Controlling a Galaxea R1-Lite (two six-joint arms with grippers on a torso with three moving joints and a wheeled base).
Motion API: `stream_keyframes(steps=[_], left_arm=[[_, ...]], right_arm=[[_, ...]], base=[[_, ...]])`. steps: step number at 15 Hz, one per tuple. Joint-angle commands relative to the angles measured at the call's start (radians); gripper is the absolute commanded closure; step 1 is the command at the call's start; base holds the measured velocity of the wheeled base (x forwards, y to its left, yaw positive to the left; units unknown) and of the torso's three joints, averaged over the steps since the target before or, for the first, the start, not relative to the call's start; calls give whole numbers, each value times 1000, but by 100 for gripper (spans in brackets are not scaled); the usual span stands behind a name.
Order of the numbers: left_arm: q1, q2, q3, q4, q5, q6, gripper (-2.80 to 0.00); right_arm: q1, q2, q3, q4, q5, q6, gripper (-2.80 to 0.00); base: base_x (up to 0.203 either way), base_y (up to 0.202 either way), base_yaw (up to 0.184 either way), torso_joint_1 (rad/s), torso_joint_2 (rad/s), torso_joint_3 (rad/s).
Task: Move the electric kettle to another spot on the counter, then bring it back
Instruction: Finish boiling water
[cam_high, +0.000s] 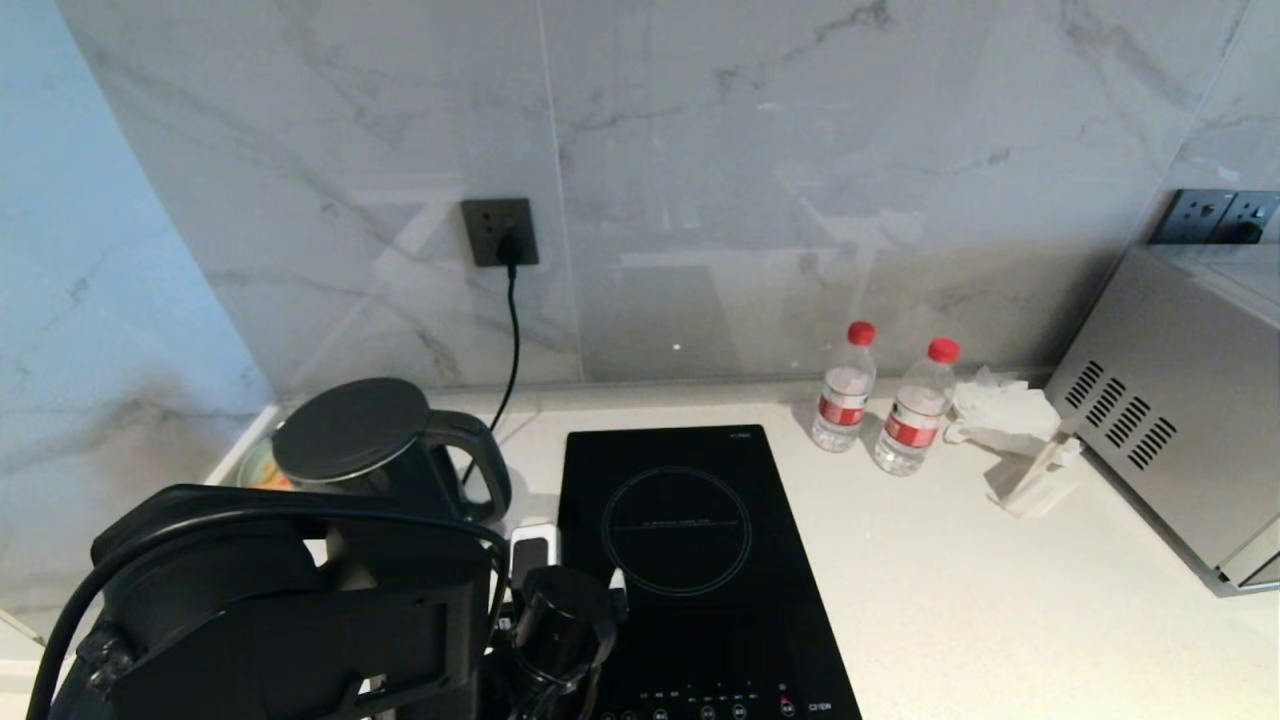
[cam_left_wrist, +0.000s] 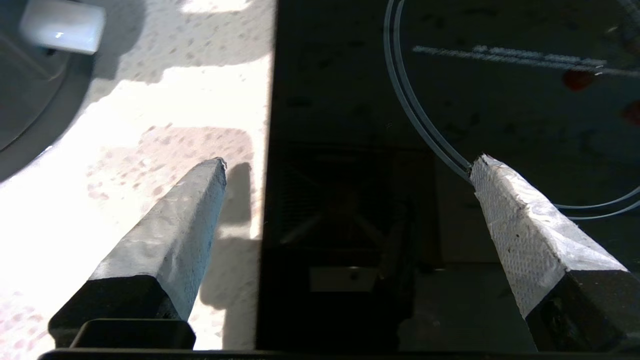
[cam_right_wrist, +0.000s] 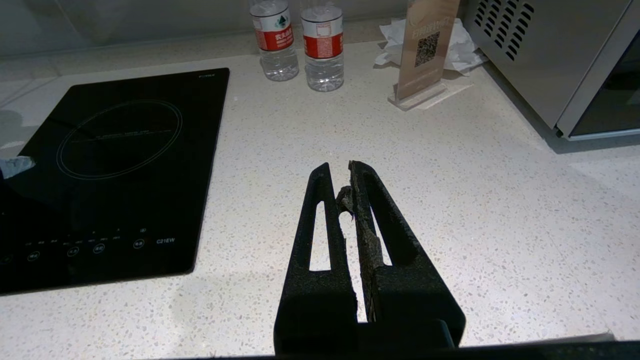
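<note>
- The electric kettle (cam_high: 375, 440) sits at the left of the head view on the counter (cam_high: 980, 600), tucked into the back corner by the marble wall, its flat grey lid up and its looped handle facing right toward the hob (cam_high: 690, 560).
- A black cord (cam_high: 513, 330) runs from the wall socket (cam_high: 499, 232) down behind the kettle's handle.
- The left arm fills the lower left of the head view, in front of the kettle; the claw end itself is hard to pick out there.
- In the left wrist view, the left gripper (cam_left_wrist: 347, 167) stands wide apart, nothing between the padded fingers (cam_left_wrist: 175, 225): one hangs over the speckled counter, the other over the black glass of the hob, straddling the hob's edge.
- In that same view's upper left corner, a dark round rim, likely the kettle's foot, and a small white block (cam_left_wrist: 62, 30). So the kettle is off to the side of the claw, apart from it, not between the fingers.
- The right gripper (cam_right_wrist: 340, 172) shows in its own wrist view in the lower middle of the frame, fingers pressed together and holding nothing, above bare counter right of the hob.
- Two water bottles (cam_high: 880, 400) with red caps, a small sign stand (cam_high: 1040, 470) and a steel appliance (cam_high: 1180, 410) sit at the right of the head view, well apart from the kettle.
</note>
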Motion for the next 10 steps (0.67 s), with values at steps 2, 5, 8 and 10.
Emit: stream_keyframes(steps=[2, 5, 8, 10], left_arm=[[0, 1, -23, -2, -1, -4, -280], [6, 38, -72, 27, 28, -4, -280], [27, 60, -84, 28, 72, -4, -280], [51, 91, -122, 25, 89, -2, -280]], right_arm=[[0, 0, 0, 0, 0, 0, 0], [0, 0, 0, 0, 1, -1, 0], [0, 0, 0, 0, 0, 0, 0], [0, 0, 0, 0, 0, -1, 0]], base=[[0, 0, 0, 0, 0, 0], [0, 0, 0, 0, 0, 0], [0, 0, 0, 0, 0, 0], [0, 0, 0, 0, 0, 0]])
